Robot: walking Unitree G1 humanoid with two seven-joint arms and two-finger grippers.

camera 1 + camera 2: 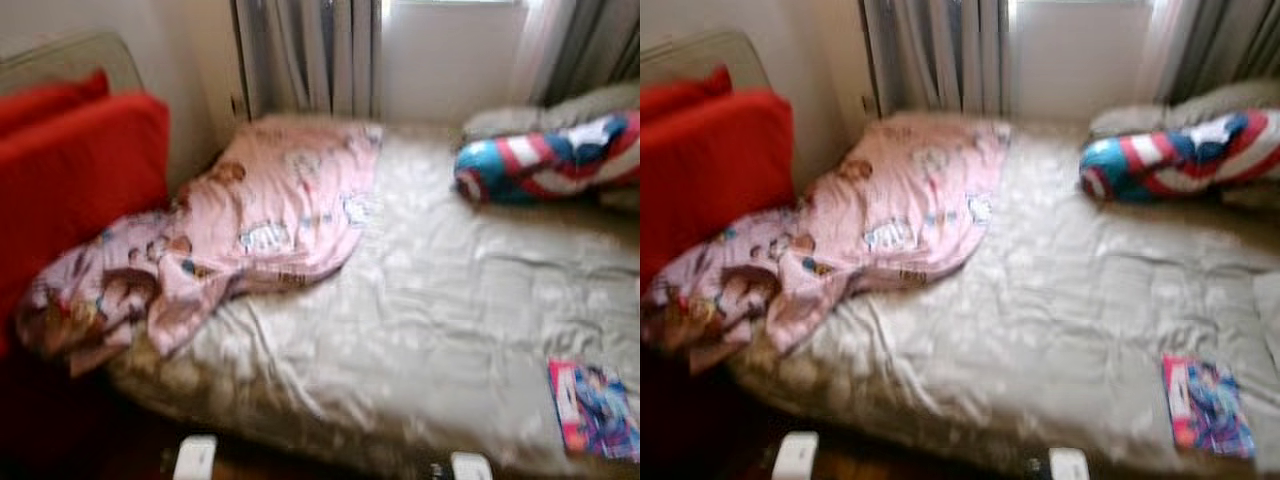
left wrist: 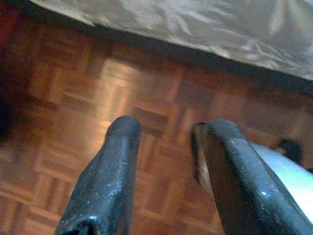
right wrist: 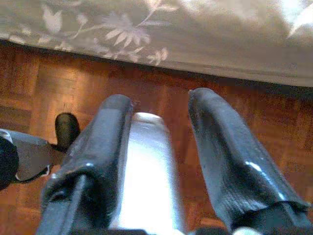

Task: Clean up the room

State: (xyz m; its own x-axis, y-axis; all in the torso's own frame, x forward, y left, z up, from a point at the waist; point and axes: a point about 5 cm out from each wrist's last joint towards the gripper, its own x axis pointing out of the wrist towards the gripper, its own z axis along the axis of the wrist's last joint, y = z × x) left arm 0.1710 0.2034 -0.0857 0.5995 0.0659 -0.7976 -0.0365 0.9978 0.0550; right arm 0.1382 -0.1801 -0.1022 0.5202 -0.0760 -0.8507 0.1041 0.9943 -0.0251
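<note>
A bed with a pale floral bedspread (image 1: 430, 300) lies before me. A crumpled pink patterned blanket (image 1: 250, 220) is heaped on its left side and hangs over the edge. A red, white and blue striped cushion (image 1: 550, 160) rests at the far right by the window. A colourful book (image 1: 595, 410) lies flat near the front right edge. My left gripper (image 2: 164, 132) hangs open over the parquet floor beside the bed. My right gripper (image 3: 159, 105) is open too, above the floor with nothing between its fingers.
A red padded piece of furniture (image 1: 70, 170) stands close at the left of the bed. Grey curtains (image 1: 305, 55) and a bright window are behind the bed. The bedspread's hem (image 2: 195, 29) hangs just above the wooden floor (image 2: 73, 98).
</note>
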